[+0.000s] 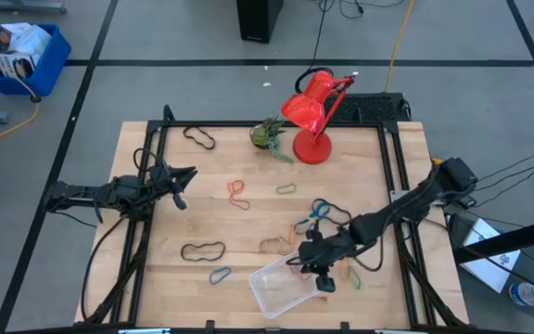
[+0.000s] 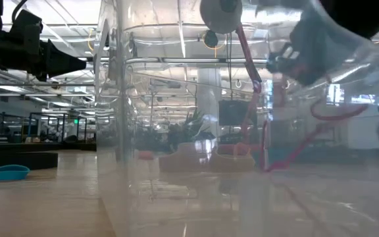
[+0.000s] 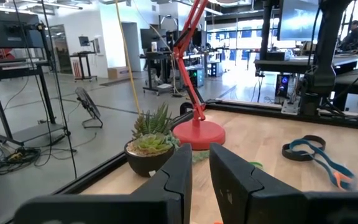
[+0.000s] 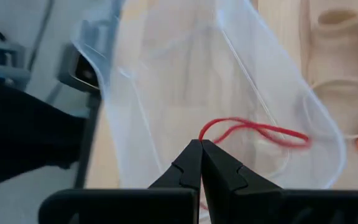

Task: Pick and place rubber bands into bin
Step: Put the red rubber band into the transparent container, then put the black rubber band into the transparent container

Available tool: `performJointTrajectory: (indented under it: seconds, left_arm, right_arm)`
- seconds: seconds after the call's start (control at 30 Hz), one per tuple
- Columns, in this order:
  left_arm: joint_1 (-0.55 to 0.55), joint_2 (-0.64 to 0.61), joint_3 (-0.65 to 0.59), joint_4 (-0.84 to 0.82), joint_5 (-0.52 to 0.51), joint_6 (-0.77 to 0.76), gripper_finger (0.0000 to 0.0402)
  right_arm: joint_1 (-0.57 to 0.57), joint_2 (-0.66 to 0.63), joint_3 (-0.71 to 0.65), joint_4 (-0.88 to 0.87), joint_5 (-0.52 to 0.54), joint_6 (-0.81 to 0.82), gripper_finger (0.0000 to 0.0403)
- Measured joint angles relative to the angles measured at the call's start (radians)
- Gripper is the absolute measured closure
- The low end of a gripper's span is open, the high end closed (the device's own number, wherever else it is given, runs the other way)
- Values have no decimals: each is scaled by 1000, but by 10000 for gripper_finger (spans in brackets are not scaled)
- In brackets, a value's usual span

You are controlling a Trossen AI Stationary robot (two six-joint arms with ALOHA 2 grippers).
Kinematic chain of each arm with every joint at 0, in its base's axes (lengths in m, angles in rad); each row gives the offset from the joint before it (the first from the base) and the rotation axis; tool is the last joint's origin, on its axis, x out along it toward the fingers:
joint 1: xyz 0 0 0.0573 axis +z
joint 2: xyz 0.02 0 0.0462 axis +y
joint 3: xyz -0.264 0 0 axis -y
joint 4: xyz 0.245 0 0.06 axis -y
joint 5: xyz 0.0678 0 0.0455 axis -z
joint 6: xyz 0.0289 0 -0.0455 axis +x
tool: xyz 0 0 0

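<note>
- Right tool [image 4: 201, 144]: fingers pressed together, pinching a red rubber band [image 4: 253, 132]; the loop hangs from the tips directly over the clear bin [image 1: 286, 288], inside its outline in the right wrist view
- In the high view the right tool [image 1: 321, 276] sits at the bin's far right corner, arm reaching in from the tabletop's right side
- Bin: clear, shallow, rounded corners, resting on the wooden tabletop [image 1: 202, 223] at its near edge; its wall fills most of the low view [image 2: 176, 131]
- Left tool [image 3: 199, 163]: fingers slightly apart with a narrow gap, nothing between them; well left of the bin and farther back, hovering by the left frame rail [image 1: 182, 176]
- Loose bands relative to the bin: blue band [image 1: 220, 275] just left of it; black band [image 1: 202, 250] left and a little farther back; tan band [image 1: 273, 245] just behind it; orange band [image 1: 239, 194] well behind, mid-tabletop; green band [image 1: 286, 188] behind; blue and black cluster [image 1: 323, 211] behind and to the right; another black band [image 1: 199, 138] at the far left
- Red desk lamp [image 1: 315, 116] and small potted plant [image 1: 269, 136] stand at the far edge, well behind the bin
</note>
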Motion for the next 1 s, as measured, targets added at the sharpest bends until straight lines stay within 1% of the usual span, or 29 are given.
performJointTrajectory:
  seconds: [0.23,0.47,0.6,0.7,0.87,1.0]
  left_arm:
    - [0,0,0,0,0,4,339]
    - [0,0,0,0,0,4,339]
    - [0,0,0,0,0,4,339]
    - [0,0,0,0,0,3,339]
    - [0,0,0,0,0,1,339]
    - [0,0,0,0,0,0,339]
  right_arm:
    - [0,76,1,3,-4,7,403]
    - [0,69,0,5,-7,47,402]
    - [-1,59,0,10,-6,43,391]
    - [-1,52,0,10,-6,25,369]
    - [-1,23,0,10,-5,14,306]
    - [-5,-47,-1,7,-6,0,261]
